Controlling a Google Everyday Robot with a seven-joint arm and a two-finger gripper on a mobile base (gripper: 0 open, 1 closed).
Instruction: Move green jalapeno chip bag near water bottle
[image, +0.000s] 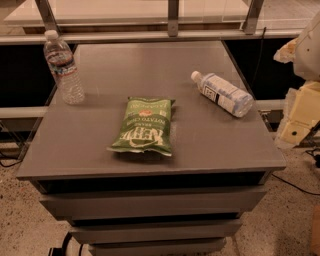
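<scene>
The green jalapeno chip bag (143, 127) lies flat near the middle of the grey table top (215, 145), its white "Kettle" lettering upside down to me. The water bottle (63, 67), clear and ribbed with a white cap and a narrow red-and-blue band, stands upright at the table's left edge. My gripper (296, 125) shows as cream-coloured parts at the right edge of the view, off the table's right side and well away from the bag. It holds nothing that I can see.
A smoother bluish bottle (223, 93) with a wide white label lies on its side at the table's far right. Drawer fronts (150, 202) step down below the front edge. A rail with metal posts (172, 20) runs behind the table.
</scene>
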